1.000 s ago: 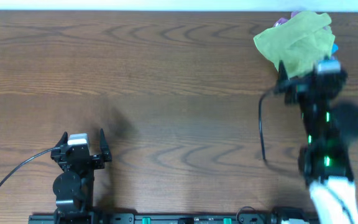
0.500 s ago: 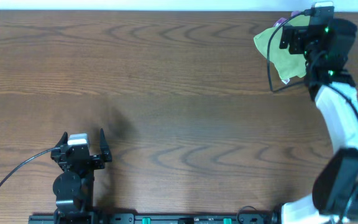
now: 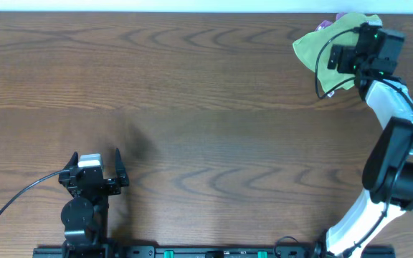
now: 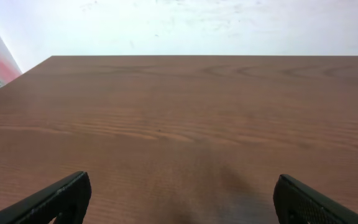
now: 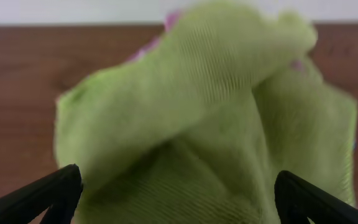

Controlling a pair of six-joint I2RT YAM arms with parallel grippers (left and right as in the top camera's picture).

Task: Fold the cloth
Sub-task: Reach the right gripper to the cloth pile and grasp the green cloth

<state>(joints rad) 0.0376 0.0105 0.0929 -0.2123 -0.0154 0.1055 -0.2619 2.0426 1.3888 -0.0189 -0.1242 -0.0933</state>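
At the far right corner of the wooden surface (image 3: 192,86), the cloth (image 3: 312,47) lies crumpled in a lime-green heap. A scrap of purple cloth (image 3: 324,25) peeks out behind it at the back edge. My right jaws (image 3: 350,50) hang over the heap's right side, spread wide. In the right wrist view the two fingertips (image 5: 61,193) sit at opposite corners with nothing clamped between them. The cloth (image 5: 191,124) fills the space straight ahead of them and reaches down into the gap. It rises in soft ridges, and I can make out no clean long axis and no free corner.

My left jaws (image 3: 96,159) rest open near the front left edge, well apart from the cloth, facing bare wood. The right arm is plainly the nearer one. My judgement is that the next move is a short drop and close on the fabric directly below. After that the heap needs dragging toward the centre so it can be spread flat.
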